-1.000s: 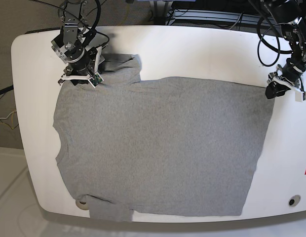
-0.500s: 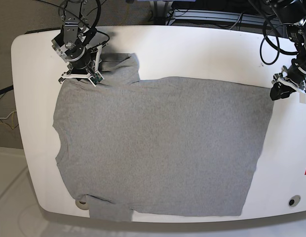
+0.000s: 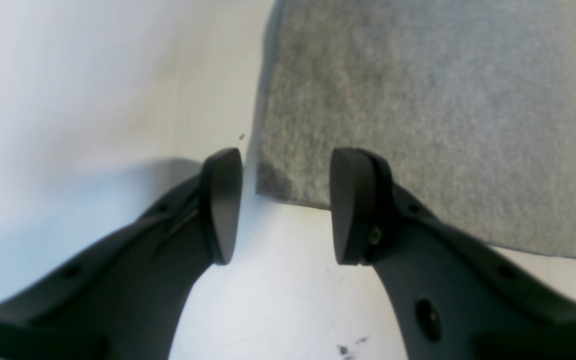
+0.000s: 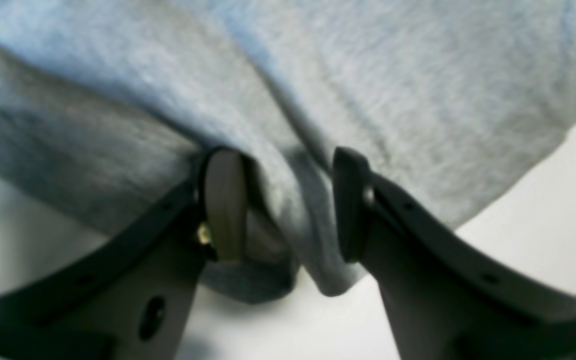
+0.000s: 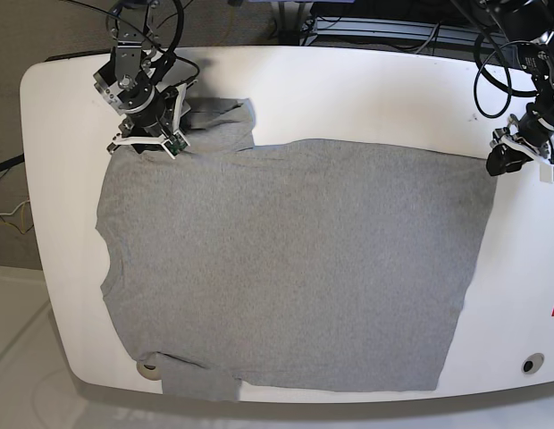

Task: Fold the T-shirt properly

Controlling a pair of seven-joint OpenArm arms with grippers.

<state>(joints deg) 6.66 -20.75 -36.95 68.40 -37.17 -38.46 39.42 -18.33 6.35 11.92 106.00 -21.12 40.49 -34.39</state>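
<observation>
Lying flat, plain side up, the grey T-shirt (image 5: pixel 286 264) is spread across the white worktop (image 5: pixel 366 89). A bunched fold by the far-left sleeve is straddled by the right gripper (image 4: pixel 288 205), jaws apart. The far-right hem corner is framed by the left gripper (image 3: pixel 280 205), jaws parted, nothing held.

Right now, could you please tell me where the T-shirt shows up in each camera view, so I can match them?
Base: the T-shirt lies flat, plain side up, covering most of the white table.
Left wrist: its corner sits upper right, just beyond the open left gripper.
Right wrist: bunched fabric fills the top, a fold between the fingers of the right gripper.
Shared landmark: the white tabletop.
</observation>
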